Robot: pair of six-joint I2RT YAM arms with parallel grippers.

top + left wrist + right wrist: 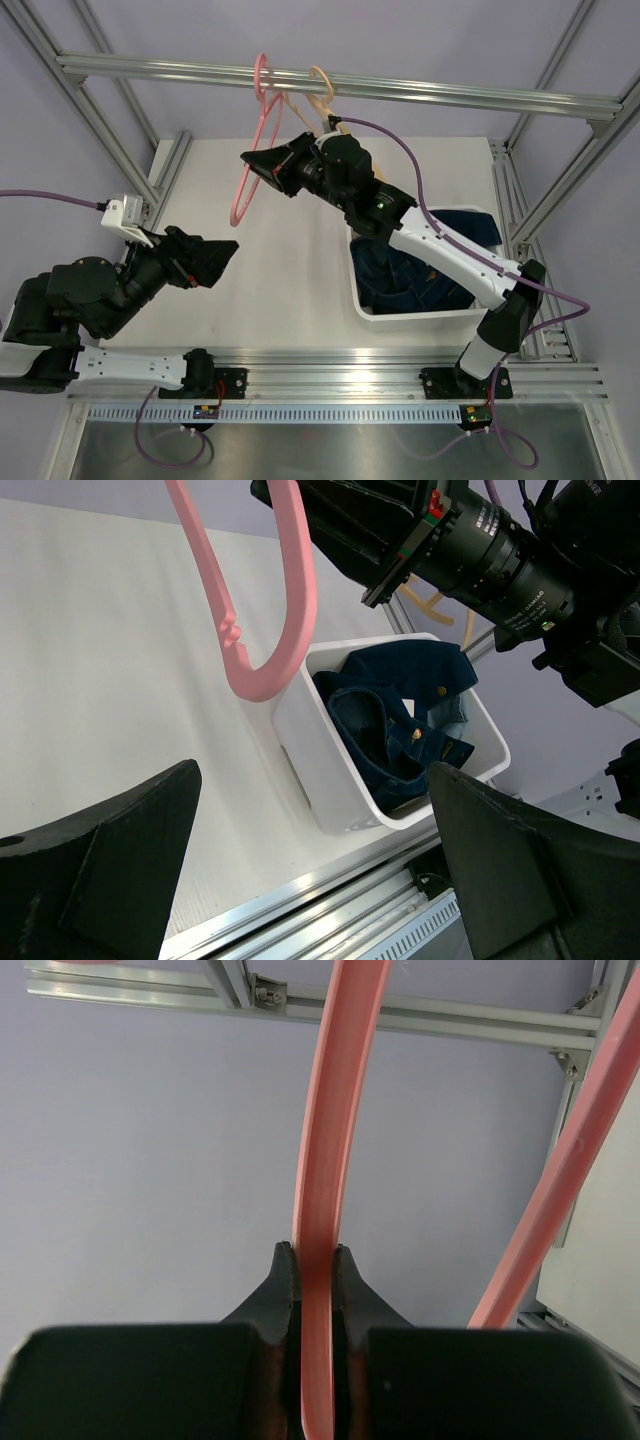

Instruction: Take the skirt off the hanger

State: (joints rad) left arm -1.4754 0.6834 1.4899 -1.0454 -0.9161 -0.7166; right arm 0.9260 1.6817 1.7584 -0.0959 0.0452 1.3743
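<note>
A pink hanger (247, 150) hangs bare from the top rail. It also shows in the left wrist view (272, 610) and the right wrist view (325, 1160). My right gripper (262, 165) is shut on the hanger's bar, the bar pinched between its fingers (283, 1290). A dark blue denim skirt (410, 275) lies crumpled in the white bin (420, 318); it shows in the left wrist view (400, 720) too. My left gripper (222, 255) is open and empty, low at the left, facing the bin.
A tan wooden hanger (325, 95) hangs on the same rail (450, 92) just right of the pink one. Aluminium frame posts stand at the table's corners. The bin (330, 770) sits at the right side of the table.
</note>
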